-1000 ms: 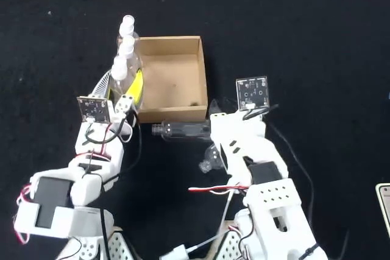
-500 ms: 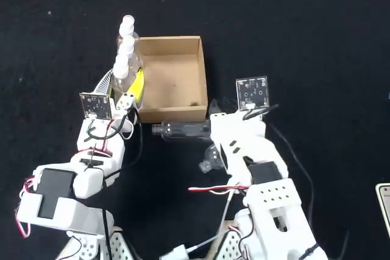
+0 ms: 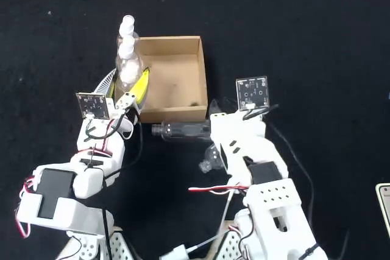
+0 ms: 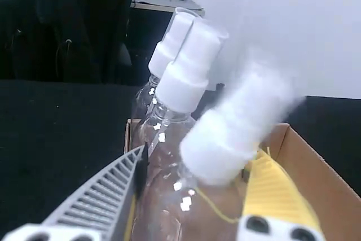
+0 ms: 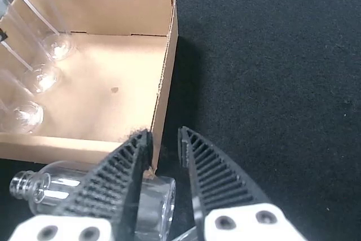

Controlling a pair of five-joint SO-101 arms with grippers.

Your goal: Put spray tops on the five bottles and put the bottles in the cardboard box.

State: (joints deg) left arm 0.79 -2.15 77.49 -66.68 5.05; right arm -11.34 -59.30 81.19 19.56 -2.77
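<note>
The left gripper (image 4: 200, 159) has opened around a bottle (image 3: 129, 80) in the cardboard box (image 3: 177, 77). Its spray top (image 4: 231, 134) has dipped toward the box and looks blurry. The right gripper (image 5: 164, 136), open just a little, hides part of a topless bottle (image 3: 181, 130) beside the box.

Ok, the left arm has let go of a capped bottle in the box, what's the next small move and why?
Probably draw the open left fingers back clear of the bottle. The bottle they have just let go stands in the box next to two others, and the right wrist view shows its base seemingly on the box floor in line with theirs, so it looks set down.
</note>
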